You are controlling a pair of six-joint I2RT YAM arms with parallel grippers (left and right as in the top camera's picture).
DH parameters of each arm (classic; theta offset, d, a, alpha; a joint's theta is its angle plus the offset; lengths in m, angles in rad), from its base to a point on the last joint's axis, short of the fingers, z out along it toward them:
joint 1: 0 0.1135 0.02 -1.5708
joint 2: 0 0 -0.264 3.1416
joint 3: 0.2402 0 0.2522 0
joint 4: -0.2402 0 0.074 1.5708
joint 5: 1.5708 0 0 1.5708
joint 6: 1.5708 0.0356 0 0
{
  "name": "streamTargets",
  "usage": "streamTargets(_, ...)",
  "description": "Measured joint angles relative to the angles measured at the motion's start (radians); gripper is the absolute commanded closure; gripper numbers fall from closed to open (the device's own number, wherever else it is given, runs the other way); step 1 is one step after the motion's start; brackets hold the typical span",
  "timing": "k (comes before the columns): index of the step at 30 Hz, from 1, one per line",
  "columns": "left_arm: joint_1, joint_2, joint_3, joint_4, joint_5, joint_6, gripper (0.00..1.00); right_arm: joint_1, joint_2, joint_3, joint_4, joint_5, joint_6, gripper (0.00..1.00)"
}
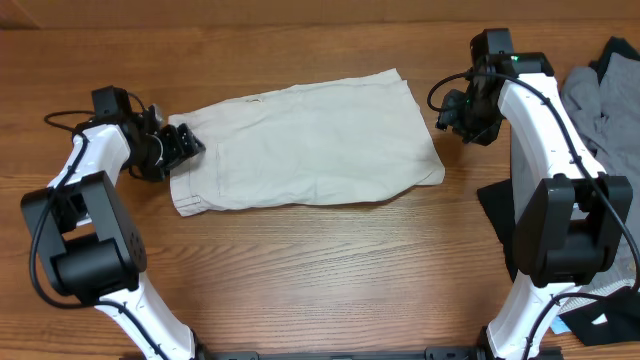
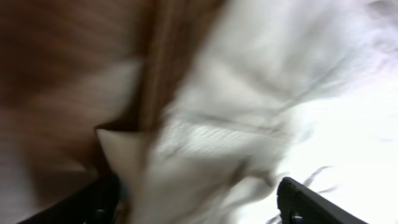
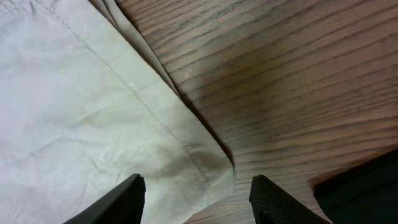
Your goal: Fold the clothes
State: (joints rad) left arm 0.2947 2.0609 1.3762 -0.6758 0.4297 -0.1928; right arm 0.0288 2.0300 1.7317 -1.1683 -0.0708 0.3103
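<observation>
On wood-grain table (image 1: pixel 320 265): beige shorts (image 1: pixel 310 140) flat; left gripper (image 1: pixel 187 146), right gripper (image 3: pixel 196 190) both spread.

The overhead camera looked straight down from well above, taking in the whole table (image 1: pixel 320 290) with the beige shorts (image 1: pixel 310 150) spread across its middle. My left wrist camera sat very close over the waistband end, its view blurred and filled with cloth above my left gripper (image 2: pixel 196 202), while my right wrist camera looked down from close above the opposite hem corner, past my right gripper (image 3: pixel 198 186), with wood grain beyond. Each wrist view shared one end of the shorts with the overhead, and no common patch with the other.
</observation>
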Motion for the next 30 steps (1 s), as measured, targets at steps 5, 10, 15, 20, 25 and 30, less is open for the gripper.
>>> streamTargets(5,-0.003,0.035,0.02,0.0,0.111,0.042,0.36,0.0,0.0,0.0,0.001,0.0,0.0,0.42)
streamTargets(10,-0.045,0.055,0.02,0.005,0.162,0.066,0.58,0.0,0.0,0.0,0.003,0.0,0.0,0.41)
streamTargets(15,-0.079,0.077,0.013,0.017,0.208,0.069,0.96,0.0,0.0,0.0,0.016,0.0,0.001,0.41)
streamTargets(20,-0.076,0.083,0.012,0.008,0.224,0.072,0.96,0.0,0.0,0.0,0.017,-0.001,-0.013,0.45)
streamTargets(25,-0.063,0.095,0.06,-0.153,0.212,0.072,0.96,0.0,0.0,0.0,0.03,-0.018,-0.096,0.73)
streamTargets(30,-0.054,0.1,0.129,-0.302,0.171,0.081,0.96,0.001,0.0,0.0,0.099,-0.108,-0.187,0.96)
